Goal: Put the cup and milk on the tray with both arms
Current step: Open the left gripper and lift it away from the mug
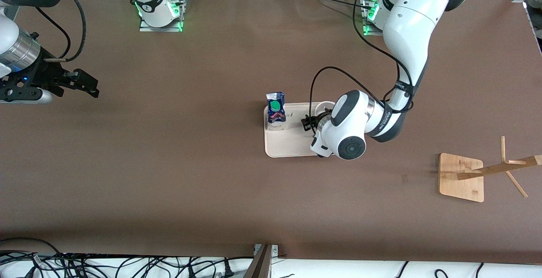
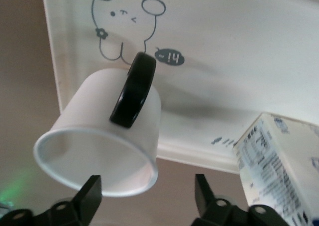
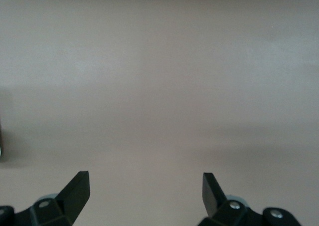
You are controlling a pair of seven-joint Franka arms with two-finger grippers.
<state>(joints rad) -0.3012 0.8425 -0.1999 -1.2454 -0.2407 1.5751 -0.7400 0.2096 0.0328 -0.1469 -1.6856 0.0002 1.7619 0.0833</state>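
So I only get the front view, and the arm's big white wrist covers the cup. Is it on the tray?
Observer: Yes. The left wrist view shows the cup standing on the tray, beside a bunny drawing.
Operator: Is that arm holding it?
Observer: No. The left gripper hangs over the cup with its fingers spread, clamping nothing.
Operator: Where is its handle?
Observer: The black handle points up toward that wrist camera, and the milk stands close by.
Operator: And the other hand?
Observer: The right gripper is open, and its wrist view shows only table under it. That arm waits at its own end.
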